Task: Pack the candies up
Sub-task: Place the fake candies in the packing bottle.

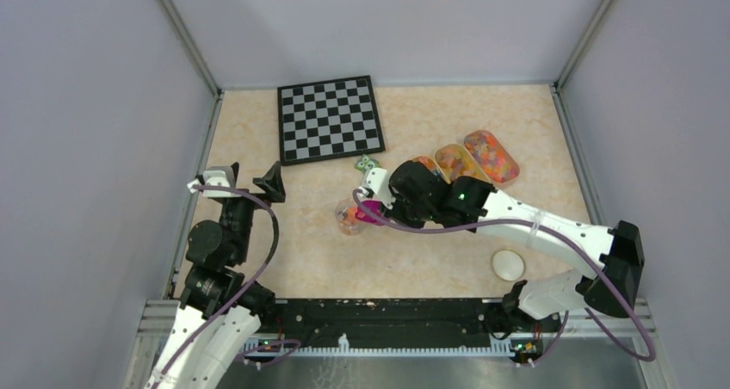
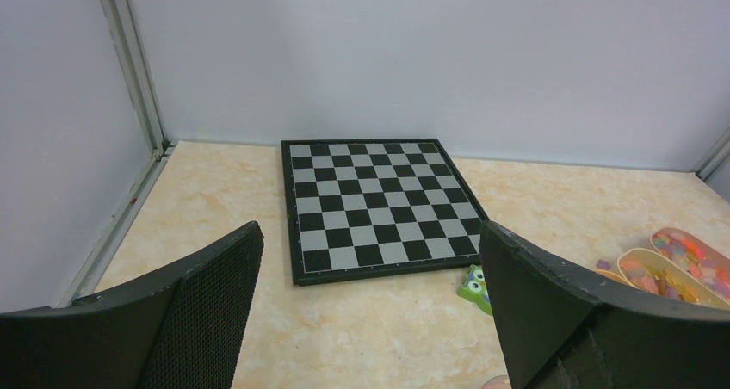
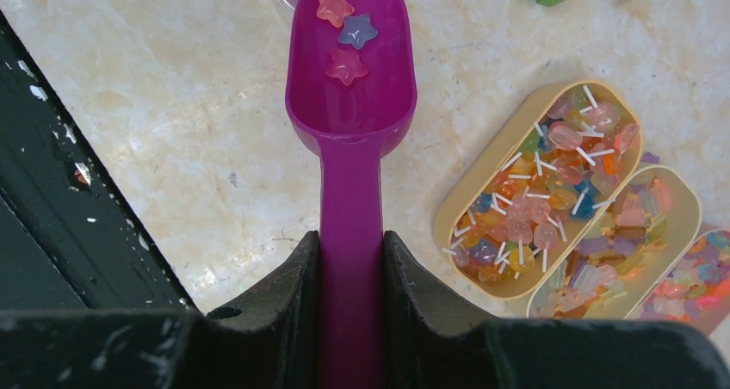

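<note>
Top view, left arm: folded back over its base at the left edge of the table (image 1: 293, 251), with the left gripper (image 1: 272, 183) pointing toward the chessboard (image 1: 330, 119).
Top view, left jaws: spread wide, nothing between them.
Top view, right arm: stretched from its base on the right across to mid-table, wrist bent down, right gripper (image 1: 372, 206) well above the surface.
Top view, right jaws: closed on the handle of the magenta scoop (image 1: 370, 215), whose bowl reaches past the tips over a clear cup (image 1: 347, 219).
Top view, candies (image 1: 492, 158): piled in three oval trays (image 1: 513, 173) beside and behind the right jaws.
Top view, green block (image 1: 368, 163): near the right jaws, on their far side.
Top view, white lid (image 1: 508, 264): well to the right of the right jaws, by the forearm.
Left wrist view, jaws: the two black fingers (image 2: 207, 294) stand far apart and empty.
Left wrist view, ahead of the jaws: the chessboard lies flat straight ahead. The green block is just off the right finger's tip, with the trays further right.
Right wrist view, jaws: narrow, both fingers (image 3: 284, 286) pressing the scoop handle from either side.
Right wrist view, scoop: straight out from the jaws, bowl upward, three star-shaped candies inside.
Right wrist view, cup: only its rim shows, beneath the scoop's tip.
Right wrist view, trays: right of the jaws, side by side, full of candies.
</note>
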Motion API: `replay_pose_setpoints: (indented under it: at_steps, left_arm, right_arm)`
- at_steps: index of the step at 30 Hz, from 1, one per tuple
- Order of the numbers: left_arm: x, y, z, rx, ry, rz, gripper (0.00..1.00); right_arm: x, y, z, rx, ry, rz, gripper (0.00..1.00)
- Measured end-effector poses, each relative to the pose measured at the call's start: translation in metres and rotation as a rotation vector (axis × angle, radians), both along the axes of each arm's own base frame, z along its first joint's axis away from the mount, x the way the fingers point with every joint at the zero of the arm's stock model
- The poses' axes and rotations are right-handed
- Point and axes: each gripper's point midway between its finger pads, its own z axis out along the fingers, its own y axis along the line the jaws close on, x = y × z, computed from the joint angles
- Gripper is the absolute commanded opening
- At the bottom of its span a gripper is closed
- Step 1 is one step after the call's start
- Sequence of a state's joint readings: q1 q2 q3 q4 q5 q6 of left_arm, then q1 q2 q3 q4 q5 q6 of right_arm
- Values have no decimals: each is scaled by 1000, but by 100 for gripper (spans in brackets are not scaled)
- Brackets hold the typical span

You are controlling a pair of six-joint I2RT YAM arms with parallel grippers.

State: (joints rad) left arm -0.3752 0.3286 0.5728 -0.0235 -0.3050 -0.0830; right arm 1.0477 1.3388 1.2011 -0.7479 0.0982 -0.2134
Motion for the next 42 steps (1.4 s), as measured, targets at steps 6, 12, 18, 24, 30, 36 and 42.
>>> replay_pose_setpoints:
  at_steps: [6,12,18,24,30,36,42]
  left_arm:
    - [0,0,0,0,0,0,99]
    - [0,0,0,0,0,0,99]
    - [0,0,0,-1,0,2,99]
    - [0,1,0,-1,0,4,99]
    - [0,0,0,-1,0,3,99]
    - [-2,1,3,-7,-10,5,99]
    - [-3,2,3,-9,-13,9,99]
  right_arm:
    - [2,3,6,-4,-3,-8,0]
    - [1,1,5,-31,8,-10,0]
    - [-1,1,9,-47,17,-6,0]
    - [-1,2,10,-74,36,-3,0]
    - [-1,1,6,-107,55,-4,0]
    - [-1,5,12,-101,55,-5,0]
    - [-3,6,11,-125,61,-2,0]
